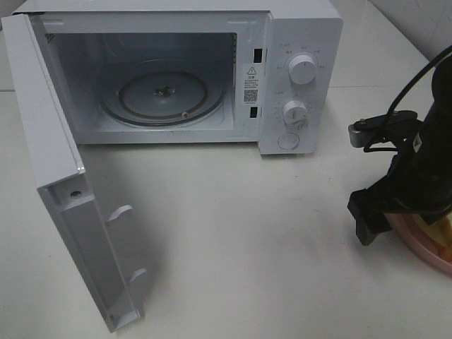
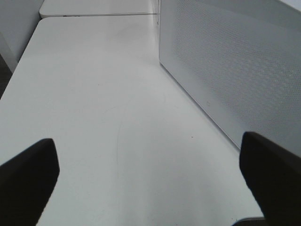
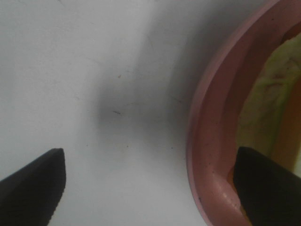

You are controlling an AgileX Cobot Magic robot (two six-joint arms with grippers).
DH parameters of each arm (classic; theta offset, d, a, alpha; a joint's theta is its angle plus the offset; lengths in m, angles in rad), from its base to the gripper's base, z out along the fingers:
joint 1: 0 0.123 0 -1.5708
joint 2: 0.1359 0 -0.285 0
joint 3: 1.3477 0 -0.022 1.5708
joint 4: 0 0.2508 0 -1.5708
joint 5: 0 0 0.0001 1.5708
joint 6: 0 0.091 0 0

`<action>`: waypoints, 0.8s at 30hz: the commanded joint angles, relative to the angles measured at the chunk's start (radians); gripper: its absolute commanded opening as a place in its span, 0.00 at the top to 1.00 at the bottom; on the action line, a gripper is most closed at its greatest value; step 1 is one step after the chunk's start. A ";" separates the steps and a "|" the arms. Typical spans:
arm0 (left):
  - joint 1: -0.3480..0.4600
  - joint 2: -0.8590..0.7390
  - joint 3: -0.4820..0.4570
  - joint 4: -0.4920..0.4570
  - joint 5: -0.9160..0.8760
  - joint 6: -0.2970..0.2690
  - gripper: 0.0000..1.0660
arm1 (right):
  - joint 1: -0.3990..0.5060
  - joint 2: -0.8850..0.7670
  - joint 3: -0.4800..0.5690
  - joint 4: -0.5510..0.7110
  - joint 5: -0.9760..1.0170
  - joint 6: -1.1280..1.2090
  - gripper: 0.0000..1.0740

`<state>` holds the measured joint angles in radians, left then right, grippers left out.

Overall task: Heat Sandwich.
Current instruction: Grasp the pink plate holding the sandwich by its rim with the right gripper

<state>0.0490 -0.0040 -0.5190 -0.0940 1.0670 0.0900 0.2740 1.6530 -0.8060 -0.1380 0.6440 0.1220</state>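
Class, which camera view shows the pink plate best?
The right wrist view: the plate appears close, rim clear. The exterior high view shows only a sliver beside the arm; the left wrist view shows none.

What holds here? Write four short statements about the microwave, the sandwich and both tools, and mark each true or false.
1. The microwave has its door swung open. True.
2. The sandwich lies on the turntable. False: the turntable is bare, and the sandwich is on the pink plate at the right.
3. The right tool is open, straddling the plate's rim. True.
4. The left tool grips the door's handle. False: it is open and empty over the table, beside the microwave's side wall.
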 commanded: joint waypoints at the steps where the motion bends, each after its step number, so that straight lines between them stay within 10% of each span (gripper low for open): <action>1: 0.000 -0.019 -0.002 0.000 -0.002 -0.004 0.06 | -0.005 0.014 0.029 -0.030 -0.041 0.029 0.15; 24: 0.000 -0.019 -0.002 0.001 -0.002 -0.004 0.06 | -0.005 0.131 0.043 -0.072 -0.122 0.054 0.21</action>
<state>0.0490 -0.0040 -0.5190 -0.0940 1.0670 0.0900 0.2740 1.7840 -0.7680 -0.1980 0.5270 0.1700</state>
